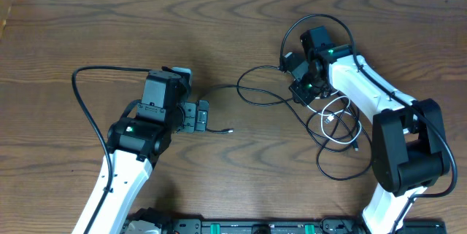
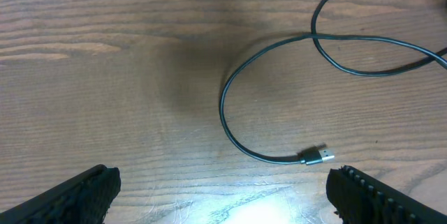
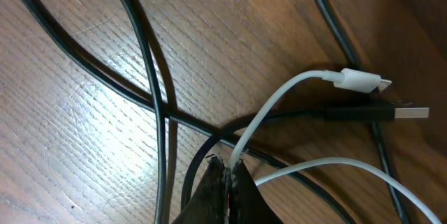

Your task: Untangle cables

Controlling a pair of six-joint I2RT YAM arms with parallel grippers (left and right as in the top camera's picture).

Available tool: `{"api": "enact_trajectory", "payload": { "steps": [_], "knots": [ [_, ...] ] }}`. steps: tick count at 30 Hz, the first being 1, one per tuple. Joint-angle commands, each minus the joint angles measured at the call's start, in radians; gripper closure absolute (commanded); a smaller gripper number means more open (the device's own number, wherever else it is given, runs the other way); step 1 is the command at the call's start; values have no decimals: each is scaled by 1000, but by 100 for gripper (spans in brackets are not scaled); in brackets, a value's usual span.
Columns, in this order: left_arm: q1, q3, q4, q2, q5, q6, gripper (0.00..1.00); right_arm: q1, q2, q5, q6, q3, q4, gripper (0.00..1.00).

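My right gripper (image 3: pixel 227 182) has its fingers pressed together on the white cable (image 3: pixel 279 98), pinching it at the bottom centre of the right wrist view. The grip sits right where that cable crosses a strand of the black cable (image 2: pixel 222 109). I cannot tell whether the fingertips have caught the black strand as well. If they have, any lift drags both cords together and tightens the knot instead of opening it.

The tangle lies at the right of the overhead view, just below the right gripper, with the white cable coiled among black loops. The white plug (image 3: pixel 360 81) lies just above the black plug (image 3: pixel 391 112) at the right of the wrist view, over another dark strand. Pulling the white cable toward the gripper may hook its plug under that strand and jam it.

My left gripper (image 2: pixel 223 182) has its fingers wide apart and holds nothing. It hovers over the table (image 2: pixel 105 56) at the lower centre-left of the overhead view, near the black cable's loose plug end (image 2: pixel 318 156). Nothing pins the black cable, so I judge a pull from the right may slide the whole bundle across the wood rather than separate it. The pinch is on a very thin cord, which may also slip out.
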Motion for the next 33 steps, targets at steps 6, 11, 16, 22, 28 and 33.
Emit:
{"api": "enact_trajectory", "payload": {
  "steps": [6,11,16,22,28,33],
  "knots": [
    [6,3,-1,3,-17,-13,1,6,-172,-64,1,35,-23,99],
    [6,3,-1,3,-17,-13,1,6,-330,-167,5,35,-30,99],
    [6,3,-1,3,-17,-13,1,6,-498,-214,28,35,-11,99],
    [6,3,-1,3,-17,-13,0,6,-655,-215,133,35,105,99],
    [6,3,-1,3,-17,-13,1,3,-754,-193,171,35,259,99],
    [6,3,-1,3,-17,-13,1,-32,-798,-177,246,38,354,99]
  ]
}}
